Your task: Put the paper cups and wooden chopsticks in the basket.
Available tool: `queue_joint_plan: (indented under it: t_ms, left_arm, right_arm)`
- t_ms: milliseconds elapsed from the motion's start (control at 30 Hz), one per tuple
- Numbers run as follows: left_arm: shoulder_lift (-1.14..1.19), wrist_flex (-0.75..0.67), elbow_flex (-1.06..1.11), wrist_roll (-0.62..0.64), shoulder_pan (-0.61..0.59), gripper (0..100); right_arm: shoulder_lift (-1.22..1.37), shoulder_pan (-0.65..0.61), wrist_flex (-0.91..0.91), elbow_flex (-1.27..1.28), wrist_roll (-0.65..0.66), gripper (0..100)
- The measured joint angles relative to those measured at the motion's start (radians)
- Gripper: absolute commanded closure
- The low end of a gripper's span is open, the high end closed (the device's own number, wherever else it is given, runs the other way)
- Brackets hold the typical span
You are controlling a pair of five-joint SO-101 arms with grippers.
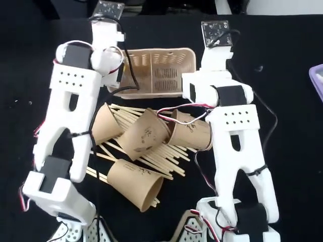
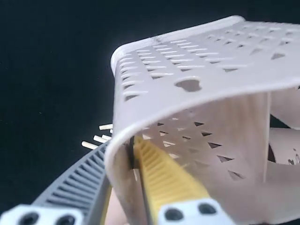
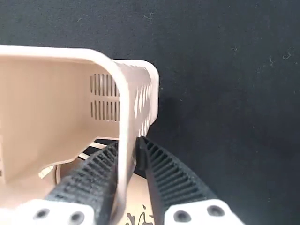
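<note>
Basket point(image 1: 161, 75): perforated beige plastic; tapered paper cups point(image 1: 144, 136) atop thin wooden chopsticks point(image 1: 166, 160).

A matte black cloth covers the counter point(image 1: 298, 161), lit evenly, with no strong shadows. Ahead of the left fingers point(image 2: 75, 183) it is a plain dark field. Ahead of the right fingers point(image 3: 173, 178) the same cloth carries pale flecks of lint and a few short threads. Well out to the side of the right fingers, the rim of a pale purple container point(image 1: 317, 80) sits at the counter's edge. Beyond the counter's far edge lies a bright white surface point(image 1: 287, 6).
</note>
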Motion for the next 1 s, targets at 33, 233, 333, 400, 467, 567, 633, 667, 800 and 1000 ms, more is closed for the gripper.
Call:
queue_joint_plan:
  t_ms: [33,233,333,400,467,567,633,667,800,1000]
  left_arm:
    - [0.018,0.0,0.0,0.0,0.0,97]
    - [0.126,0.026,-0.075,-0.003,-0.012,97]
    - [0.17,0.1,-0.155,-0.005,-0.021,97]
    - [0.196,0.172,-0.207,-0.005,-0.028,97]
    - [0.21,0.221,-0.236,-0.008,-0.034,97]
    - [0.212,0.241,-0.236,-0.034,-0.044,97]
    - [0.206,0.245,-0.212,-0.046,-0.044,97]
    - [0.195,0.247,-0.19,-0.052,-0.044,97]
    - [0.138,0.247,-0.117,-0.077,-0.044,97]
    - [0.051,0.247,-0.046,-0.08,-0.044,97]
  right_arm:
    - [0.0,0.0,0.0,0.0,0.0,98.7]
    - [0.0,-0.055,-0.015,0.06,0.0,98.7]
    - [-0.02,-0.074,-0.021,0.097,0.025,98.7]
    - [-0.029,-0.074,-0.021,0.117,0.044,98.7]
    - [-0.029,-0.075,-0.021,0.121,0.057,98.7]
    - [-0.031,-0.08,0.037,0.121,0.078,98.7]
    - [-0.031,-0.081,0.081,0.12,0.104,98.7]
    - [-0.031,-0.081,0.095,0.12,0.118,98.7]
    - [-0.031,-0.081,0.124,0.12,0.157,98.7]
    - [-0.032,-0.081,0.127,0.12,0.161,98.7]
